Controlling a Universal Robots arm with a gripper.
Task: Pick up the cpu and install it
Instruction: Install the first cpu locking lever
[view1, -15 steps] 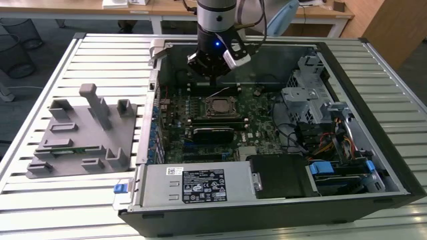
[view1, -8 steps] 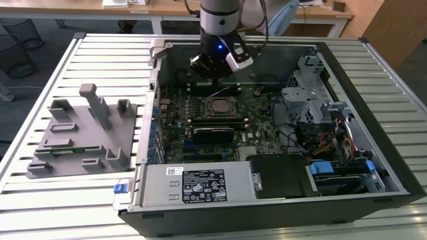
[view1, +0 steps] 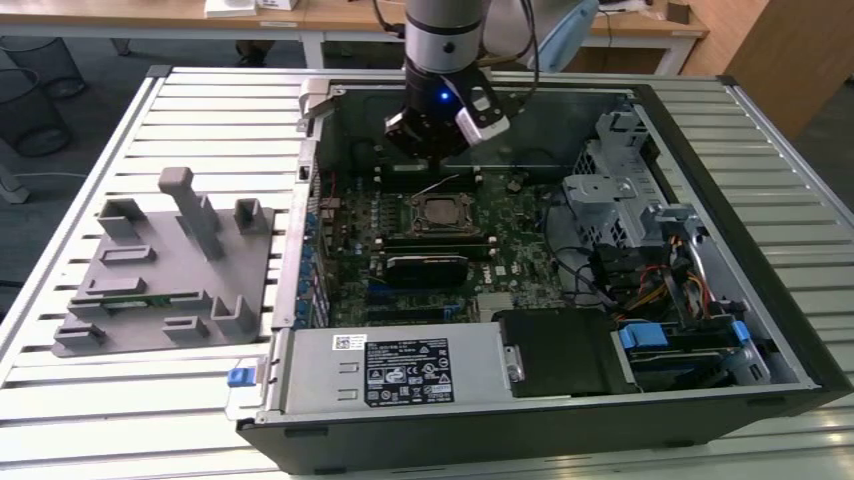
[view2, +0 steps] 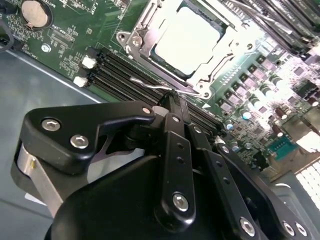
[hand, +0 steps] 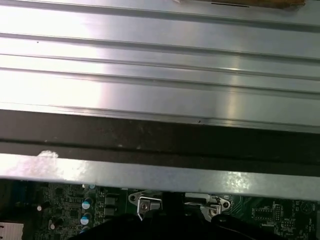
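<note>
The cpu lies flat in the motherboard socket with its silver top facing up, inside the metal socket frame. The exterior view shows the cpu in the middle of the board inside the open computer case. My gripper hangs just beside the socket, shut, with its black fingertips down at the thin wire lever along the socket's edge. The tips do not pinch that wire. In the exterior view the gripper hovers over the board just behind the socket.
A grey fixture tray on the exterior view's left holds a green memory stick. The case contains a power supply, a drive cage and cables. The case wall stands close behind the gripper.
</note>
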